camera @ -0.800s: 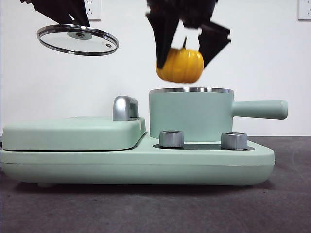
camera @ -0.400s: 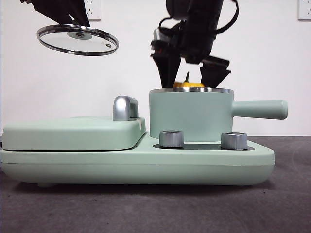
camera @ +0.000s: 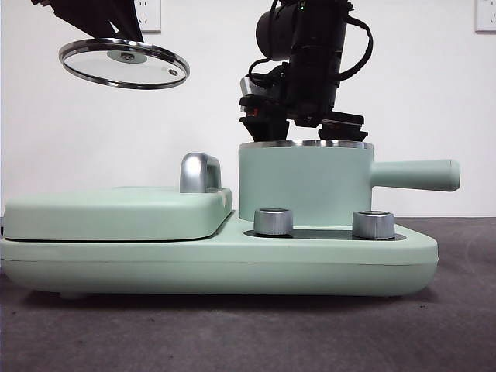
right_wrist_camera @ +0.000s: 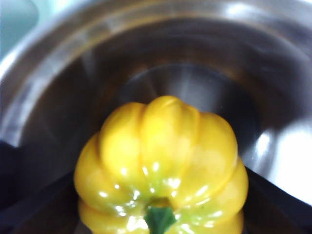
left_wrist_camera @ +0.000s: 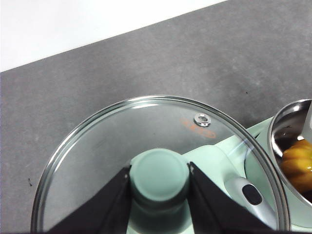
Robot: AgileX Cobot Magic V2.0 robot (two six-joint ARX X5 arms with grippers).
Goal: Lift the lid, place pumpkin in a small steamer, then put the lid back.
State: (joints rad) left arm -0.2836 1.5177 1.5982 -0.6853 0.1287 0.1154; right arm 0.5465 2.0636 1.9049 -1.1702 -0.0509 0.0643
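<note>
The right tool (camera: 302, 128), pinching the pumpkin (right_wrist_camera: 161, 165), has sunk into the small steamer (camera: 304, 182); releasing comes next. The left tool (left_wrist_camera: 159, 195) pinches the lid (camera: 124, 62) by its knob.

Glossy pumpkin (right_wrist_camera: 161, 175), clear glass lid (left_wrist_camera: 146, 146), shiny steel-lined small steamer (right_wrist_camera: 73, 73).

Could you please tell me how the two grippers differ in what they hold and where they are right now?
The left gripper holds the lid by its knob, high beside the small steamer; the right gripper reaches down into the steamer. The left grips the green knob; the right flanks the pumpkin. Both have black jaws.
</note>
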